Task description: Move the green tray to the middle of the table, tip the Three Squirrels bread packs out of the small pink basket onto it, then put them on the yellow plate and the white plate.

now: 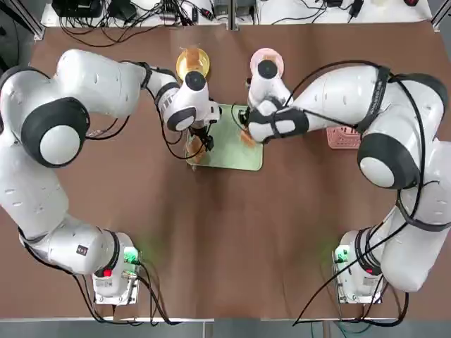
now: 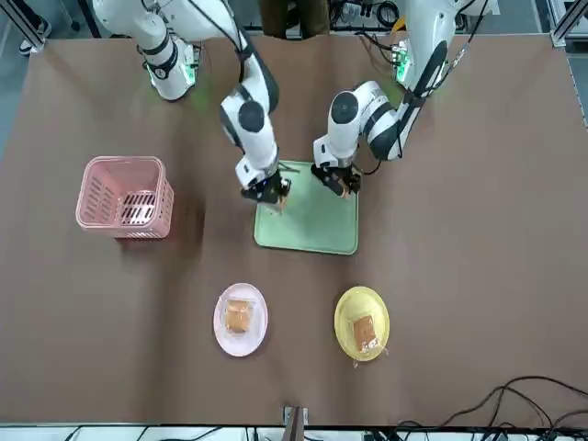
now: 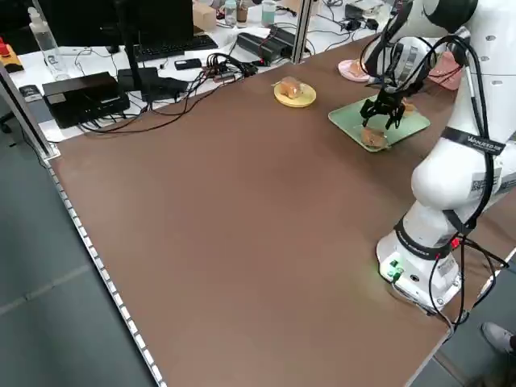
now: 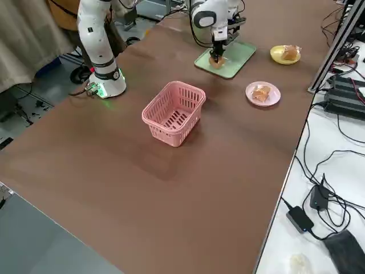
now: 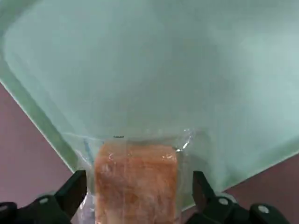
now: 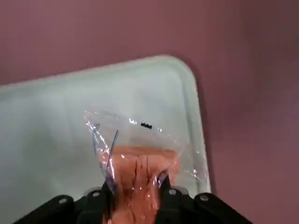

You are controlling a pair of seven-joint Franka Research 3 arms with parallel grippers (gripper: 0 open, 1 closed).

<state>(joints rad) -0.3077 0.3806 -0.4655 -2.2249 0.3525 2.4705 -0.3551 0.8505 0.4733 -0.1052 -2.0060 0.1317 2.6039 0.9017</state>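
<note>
The green tray [image 1: 232, 156] lies mid-table, with two Three Squirrels bread packs on it. My left gripper [image 1: 201, 148] hangs low over the tray's near left corner. It is open, and its fingers [image 5: 74, 190] stand on either side of one bread pack [image 5: 136, 179]. Over the tray's right edge, my right gripper [image 1: 246, 135] is shut on the other bread pack [image 6: 140, 163]. The yellow plate [image 2: 362, 322] and the white plate [image 2: 241, 319] each hold one bread pack. The small pink basket [image 2: 124, 196] stands upright to the robot's right.
Both plates sit beyond the tray towards the table's far edge. Cables and electronics [image 3: 105, 89] lie on a white bench past that edge. A metal post [image 1: 231, 14] rises at the far edge's middle.
</note>
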